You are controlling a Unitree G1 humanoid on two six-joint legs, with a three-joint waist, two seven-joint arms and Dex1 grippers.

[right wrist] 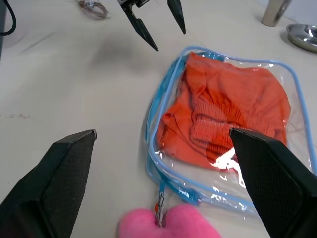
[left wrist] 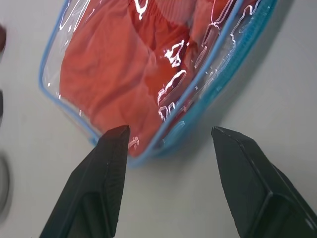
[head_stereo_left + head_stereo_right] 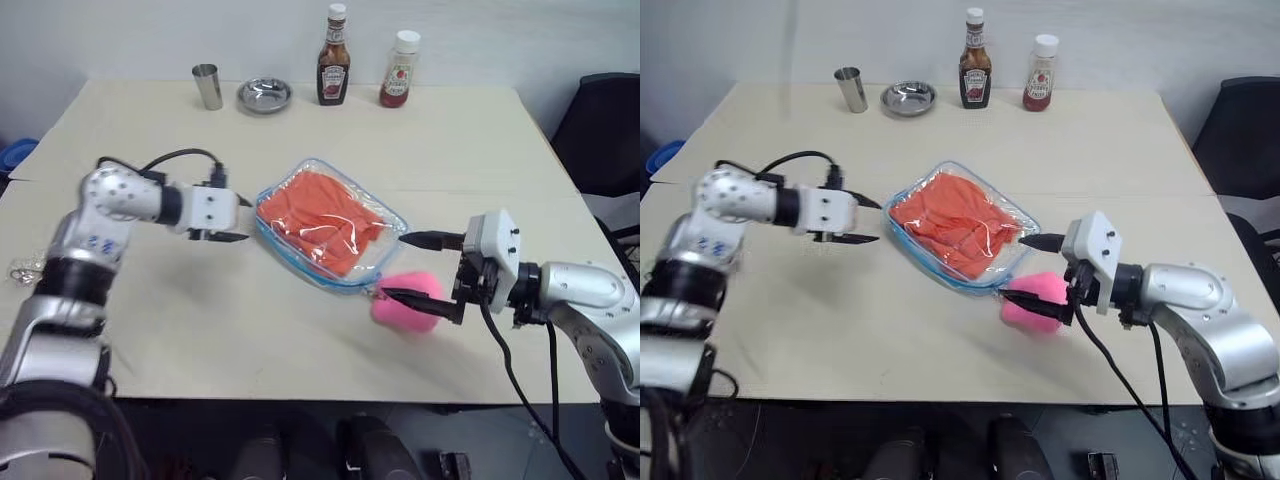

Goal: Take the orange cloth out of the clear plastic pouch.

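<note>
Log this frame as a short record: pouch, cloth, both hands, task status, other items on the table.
pouch: clear pouch with blue trim, flat on the table
cloth: orange cloth, inside the pouch
left hand: left hand open, beside the pouch's left corner, holding nothing
right hand: right hand open, at the pouch's right end, above the pink plush
task status: cloth not yet out
other items: steel cup, steel dish, two sauce bottles along the far edge
</note>
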